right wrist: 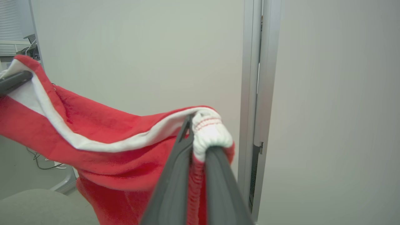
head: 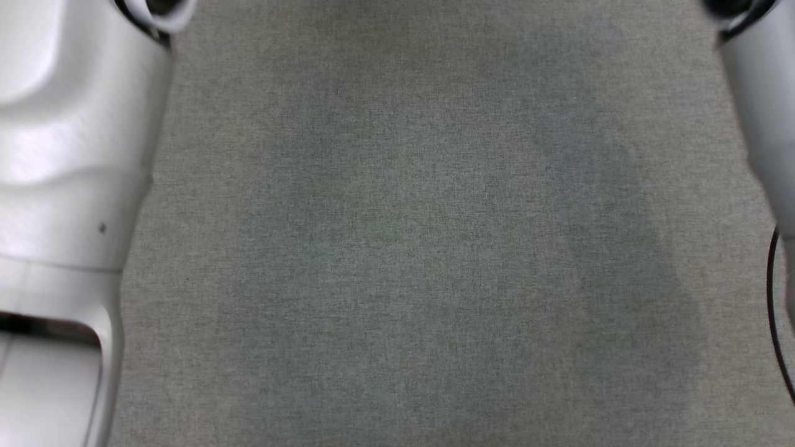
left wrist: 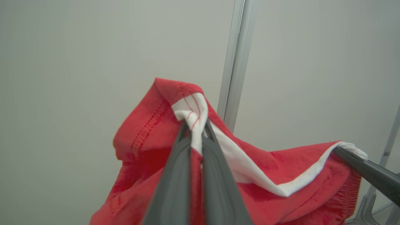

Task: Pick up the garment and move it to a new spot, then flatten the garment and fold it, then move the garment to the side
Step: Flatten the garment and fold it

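Note:
The garment [left wrist: 275, 168] is red with a white band along its edge, and it hangs in the air between my two grippers. In the left wrist view my left gripper [left wrist: 196, 129] is shut on a bunched corner of it. The right gripper [left wrist: 347, 153] pinches the white edge at the far right of that view. In the right wrist view the garment [right wrist: 93, 122] sags in a curve from my right gripper [right wrist: 200, 128], shut on a rolled white corner, across to the left gripper [right wrist: 18, 78] at the upper left. The cloth's lower part is out of frame.
The grey fabric tabletop [head: 404, 248] lies below, with my pale forearms at its left [head: 62, 186] and right [head: 758, 93]. A black cable [head: 773, 298] loops at the right edge. An aluminium post [right wrist: 259, 93] and pale wall panels stand behind the garment.

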You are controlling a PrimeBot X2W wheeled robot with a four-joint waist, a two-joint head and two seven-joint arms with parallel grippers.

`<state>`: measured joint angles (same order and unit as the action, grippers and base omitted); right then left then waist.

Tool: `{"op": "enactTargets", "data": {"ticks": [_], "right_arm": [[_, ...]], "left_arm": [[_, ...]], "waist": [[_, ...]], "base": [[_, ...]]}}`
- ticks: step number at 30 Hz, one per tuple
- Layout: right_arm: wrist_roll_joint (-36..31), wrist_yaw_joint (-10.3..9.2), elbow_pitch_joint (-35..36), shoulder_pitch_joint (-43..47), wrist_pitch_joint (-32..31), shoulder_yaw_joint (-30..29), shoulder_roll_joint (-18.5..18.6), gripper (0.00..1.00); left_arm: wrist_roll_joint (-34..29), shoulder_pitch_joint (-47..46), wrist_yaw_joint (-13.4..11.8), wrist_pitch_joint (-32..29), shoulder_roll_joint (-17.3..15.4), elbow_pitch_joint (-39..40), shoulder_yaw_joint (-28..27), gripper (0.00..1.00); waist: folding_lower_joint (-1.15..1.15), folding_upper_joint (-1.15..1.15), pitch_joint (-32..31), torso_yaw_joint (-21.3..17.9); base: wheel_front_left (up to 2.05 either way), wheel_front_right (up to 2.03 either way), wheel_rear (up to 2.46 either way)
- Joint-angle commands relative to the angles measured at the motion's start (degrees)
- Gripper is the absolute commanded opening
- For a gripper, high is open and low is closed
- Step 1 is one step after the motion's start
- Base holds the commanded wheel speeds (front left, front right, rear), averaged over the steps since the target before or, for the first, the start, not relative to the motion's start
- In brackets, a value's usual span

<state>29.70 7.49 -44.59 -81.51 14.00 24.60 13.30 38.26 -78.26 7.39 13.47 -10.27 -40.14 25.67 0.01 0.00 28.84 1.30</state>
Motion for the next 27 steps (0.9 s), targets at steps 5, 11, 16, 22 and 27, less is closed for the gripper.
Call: {"op": "enactTargets", "data": {"ticks": [5, 11, 16, 22, 27], "right_arm": [[3.42, 0.01, 2.55, 10.46, 1.11, 4.79, 1.11, 0.00], [4.83, 0.01, 10.74, 25.69, 1.20, 7.60, 2.42, 0.00], [4.98, 0.01, 17.01, 39.54, 1.20, 6.93, 2.23, 0.00], [4.91, 0.01, 21.94, 53.78, 1.21, 6.98, 2.72, 0.00], [4.44, 0.01, 25.10, 61.66, 1.21, 7.03, 3.01, 0.00]], "left_arm": [[1.76, 11.36, 0.11, 1.55, -1.52, 1.20, 1.42, 0.00], [0.10, 28.35, -0.31, 1.74, -2.85, 8.13, -3.27, 0.00], [-2.63, 44.24, -1.12, 1.76, -2.26, 15.34, -7.82, 0.00], [-5.12, 59.62, -1.27, 1.77, -1.00, 20.81, -9.83, 0.00], [-5.68, 66.91, -1.74, 1.77, -0.11, 23.43, -10.67, 0.00]], "waist": [[-0.01, 0.00, -0.54, -0.33], [-0.01, 0.00, -2.95, -0.94], [-0.01, 0.00, -6.39, -1.03], [-0.01, 0.00, -11.07, -0.50], [-0.01, 0.00, -14.07, -0.28]], "base": [[0.00, 0.00, 0.00], [0.00, 0.00, 0.00], [0.00, 0.00, 0.00], [0.00, 0.00, 0.00], [0.00, 0.00, 0.00]]}}
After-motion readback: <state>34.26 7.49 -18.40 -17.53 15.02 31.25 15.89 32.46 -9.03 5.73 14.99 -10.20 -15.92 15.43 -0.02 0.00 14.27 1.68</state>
